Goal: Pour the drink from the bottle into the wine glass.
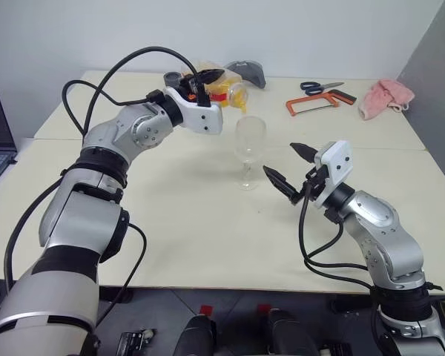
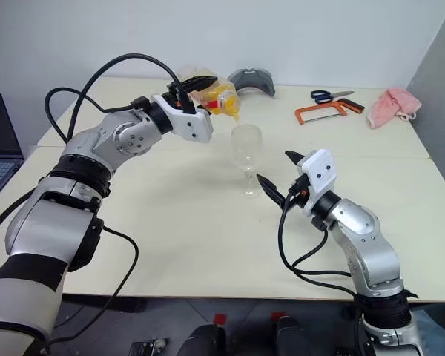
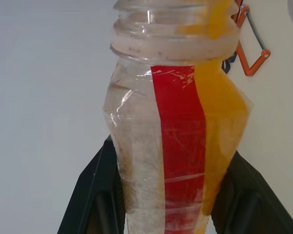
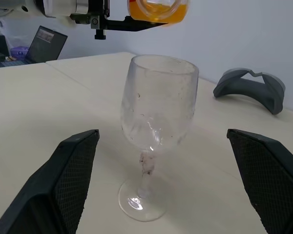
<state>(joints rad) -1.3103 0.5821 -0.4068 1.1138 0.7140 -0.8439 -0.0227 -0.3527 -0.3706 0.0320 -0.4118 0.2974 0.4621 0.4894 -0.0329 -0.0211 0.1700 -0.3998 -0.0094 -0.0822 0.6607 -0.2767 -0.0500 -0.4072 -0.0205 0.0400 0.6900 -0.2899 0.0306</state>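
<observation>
Right gripper (image 1: 289,170) nearest, jaws apart, just beside glass (image 1: 249,141) on bench (image 1: 170,222). Left gripper (image 2: 200,87) clamps tilted, uncapped bottle (image 2: 221,97) above glass. Drink (image 4: 158,10) at mouth; glass empty. Step: pour starting. Next: tip further, mouth over rim.

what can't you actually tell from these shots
- Whether drink has left the bottle yet: the left gripper hides the bottle's lower half in the eye views, and the left wrist view cuts off its mouth.
- The bottle's label text: the left wrist view gives just a red stripe.
</observation>
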